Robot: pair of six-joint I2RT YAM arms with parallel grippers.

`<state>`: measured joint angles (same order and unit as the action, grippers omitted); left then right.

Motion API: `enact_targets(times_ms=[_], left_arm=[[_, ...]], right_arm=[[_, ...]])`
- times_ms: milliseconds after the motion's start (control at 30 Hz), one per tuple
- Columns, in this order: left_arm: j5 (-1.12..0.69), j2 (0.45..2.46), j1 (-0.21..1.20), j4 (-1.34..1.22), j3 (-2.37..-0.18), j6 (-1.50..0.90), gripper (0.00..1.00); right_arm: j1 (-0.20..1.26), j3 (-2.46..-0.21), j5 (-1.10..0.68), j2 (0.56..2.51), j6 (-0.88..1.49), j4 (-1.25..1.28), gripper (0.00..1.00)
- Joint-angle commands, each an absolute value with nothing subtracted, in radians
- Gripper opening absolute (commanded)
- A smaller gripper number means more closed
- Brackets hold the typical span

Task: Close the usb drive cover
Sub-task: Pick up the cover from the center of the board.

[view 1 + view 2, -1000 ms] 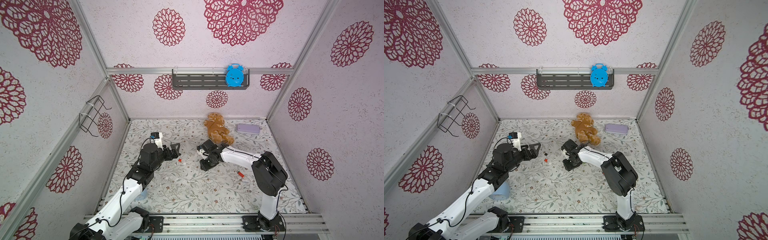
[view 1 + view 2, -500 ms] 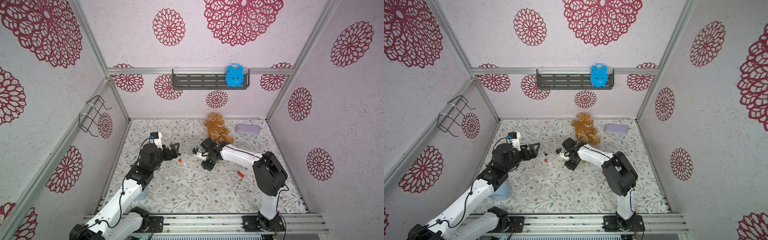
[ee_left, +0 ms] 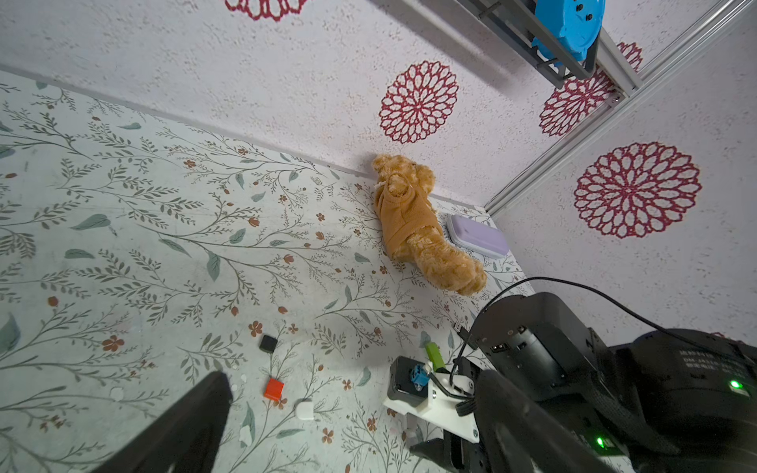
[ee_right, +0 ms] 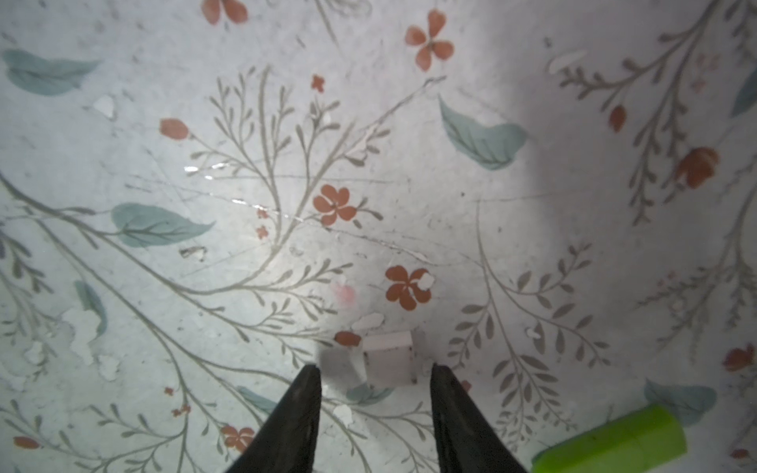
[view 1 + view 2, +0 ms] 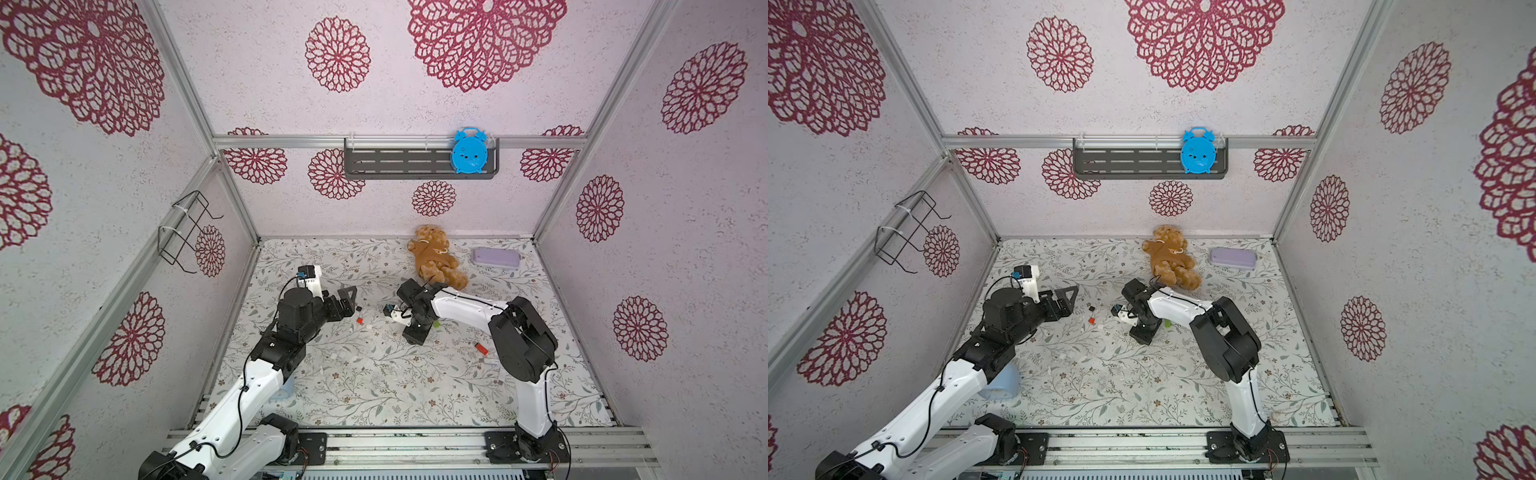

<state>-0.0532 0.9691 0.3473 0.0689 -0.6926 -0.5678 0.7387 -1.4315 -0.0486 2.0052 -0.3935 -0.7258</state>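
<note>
Here, right claw [image 4: 377,368] partly open over white cap [image 4: 387,357], left claw [image 5: 349,303] wide.

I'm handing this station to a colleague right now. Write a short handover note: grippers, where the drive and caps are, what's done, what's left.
Left gripper: wide open, empty, above the table near the black cap and red cap.
Right gripper: open, empty, tips low beside a white cap lying on the table.
Green drive: on the table beside the right gripper.
Done: no cap gripped or fitted.
Left: probably grip the cap and push it onto its drive.
</note>
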Motion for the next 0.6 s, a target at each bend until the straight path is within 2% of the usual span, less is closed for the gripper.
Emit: enact_targets(times_ms=[0, 567], left_arm=[[-0.046, 0.953, 0.338, 0.074, -0.681, -0.553, 0.97], [-0.052, 0.958, 0.334, 0.07, -0.677, -0.556, 0.97]], right_arm=[[0.737, -1.45, -0.033, 2.019, -0.414, -0.762, 0.44], [0.738, -1.411, 0.001, 2.038, -0.403, -0.738, 0.27]])
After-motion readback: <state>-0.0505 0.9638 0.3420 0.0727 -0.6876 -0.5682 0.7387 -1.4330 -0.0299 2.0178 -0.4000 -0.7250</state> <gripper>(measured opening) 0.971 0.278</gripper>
